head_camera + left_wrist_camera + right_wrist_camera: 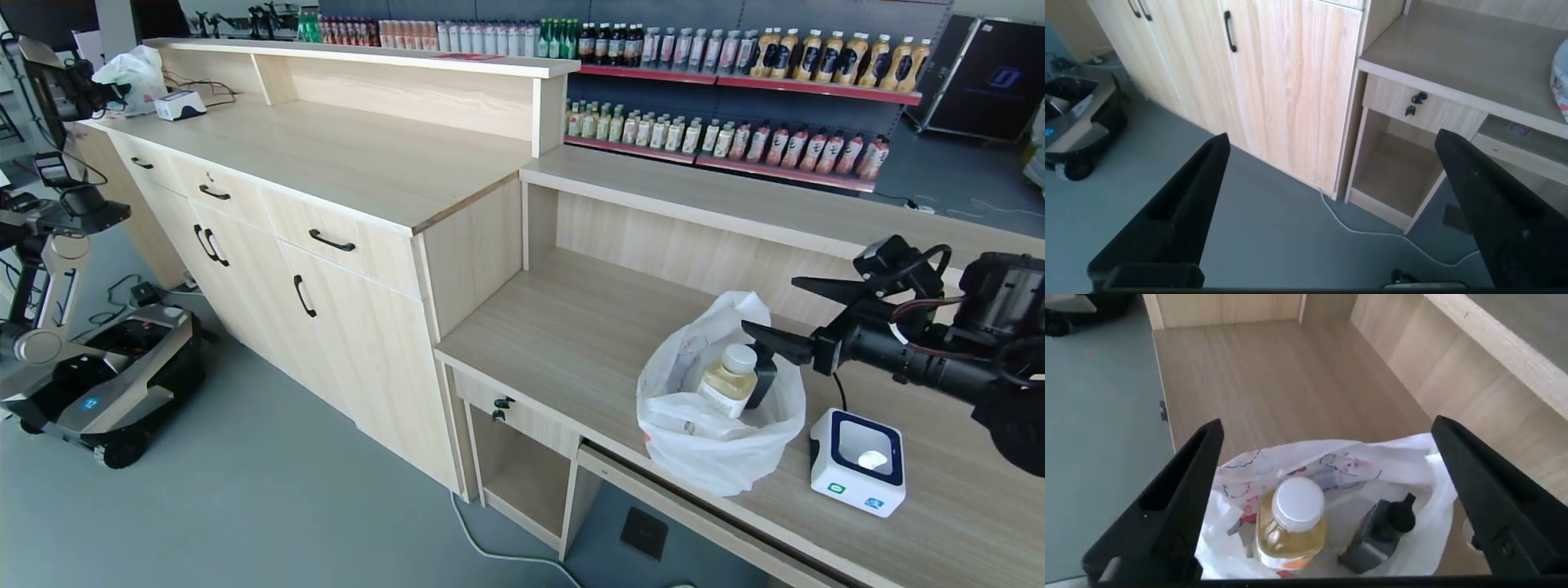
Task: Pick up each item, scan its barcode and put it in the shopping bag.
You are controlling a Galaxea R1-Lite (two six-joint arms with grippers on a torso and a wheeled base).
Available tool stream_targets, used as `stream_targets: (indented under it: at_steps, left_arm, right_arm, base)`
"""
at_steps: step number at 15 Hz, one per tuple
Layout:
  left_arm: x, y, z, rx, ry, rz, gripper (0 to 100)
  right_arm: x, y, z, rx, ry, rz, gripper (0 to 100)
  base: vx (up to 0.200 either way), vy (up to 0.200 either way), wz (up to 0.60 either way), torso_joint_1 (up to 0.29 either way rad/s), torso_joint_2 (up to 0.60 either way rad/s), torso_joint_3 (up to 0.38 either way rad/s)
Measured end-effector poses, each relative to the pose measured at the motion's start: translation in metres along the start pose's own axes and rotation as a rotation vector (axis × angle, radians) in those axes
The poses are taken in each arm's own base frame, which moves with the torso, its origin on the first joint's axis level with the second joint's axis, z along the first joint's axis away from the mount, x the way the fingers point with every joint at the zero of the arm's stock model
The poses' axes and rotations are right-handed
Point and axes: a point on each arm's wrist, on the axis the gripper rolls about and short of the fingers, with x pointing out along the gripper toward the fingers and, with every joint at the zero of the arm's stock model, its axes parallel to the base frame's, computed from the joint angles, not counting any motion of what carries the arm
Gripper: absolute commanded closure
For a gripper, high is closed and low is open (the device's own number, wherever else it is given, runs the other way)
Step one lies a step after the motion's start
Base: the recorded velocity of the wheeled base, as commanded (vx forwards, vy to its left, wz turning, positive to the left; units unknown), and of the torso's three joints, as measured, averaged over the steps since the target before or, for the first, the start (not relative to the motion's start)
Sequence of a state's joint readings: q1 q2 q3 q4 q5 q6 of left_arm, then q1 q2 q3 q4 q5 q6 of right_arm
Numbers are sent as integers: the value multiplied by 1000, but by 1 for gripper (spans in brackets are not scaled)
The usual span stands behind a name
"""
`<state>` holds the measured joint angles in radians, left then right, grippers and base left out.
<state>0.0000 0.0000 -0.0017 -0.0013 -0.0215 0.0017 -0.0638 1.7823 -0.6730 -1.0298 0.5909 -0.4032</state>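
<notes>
A white plastic shopping bag (718, 441) stands open on the low counter. Inside it a pale yellow drink bottle (729, 380) with a white cap stands upright beside a dark item (765, 374). The right wrist view looks down on the bag (1404, 465), the bottle (1293, 523) and the dark item (1376, 535). My right gripper (784, 314) hangs open just above and right of the bag, nothing between its fingers. A white scanner box (859, 461) with a dark blue top sits right of the bag. My left gripper (1331, 212) is open over the grey floor, holding nothing.
The low counter (571, 343) runs out left of the bag, with a raised back wall. A taller cabinet (326, 237) with drawers stands on the left. Shelves of bottles (735, 90) line the back. Another robot base (98, 376) is parked on the floor, far left.
</notes>
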Motion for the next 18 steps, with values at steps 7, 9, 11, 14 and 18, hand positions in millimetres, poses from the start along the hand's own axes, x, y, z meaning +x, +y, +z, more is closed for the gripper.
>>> stream_targets:
  at_steps: [7,9,11,14,18]
  left_arm:
    - [0,0,0,0,0,0,0]
    - [0,0,0,0,0,0,0]
    - [0,0,0,0,0,0,0]
    - [0,0,0,0,0,0,0]
    - [0,0,0,0,0,1,0]
  right_arm:
    - [-66,-20,89,-56,0,-323,0]
    - [-82,-16,107,-17,47,-380,0]
    - [-100,-10,121,4,46,-468,0]
    - [-130,11,123,45,120,-585,0]
    - [-169,62,80,173,188,-588,0]
  base:
    - [0,0,-600,1,2,4]
    - [0,0,-600,7,0,2]
    - [0,0,-600,0,7,0]
    - [0,0,-200,2,-1,1]
    - [0,0,0,0,0,0]
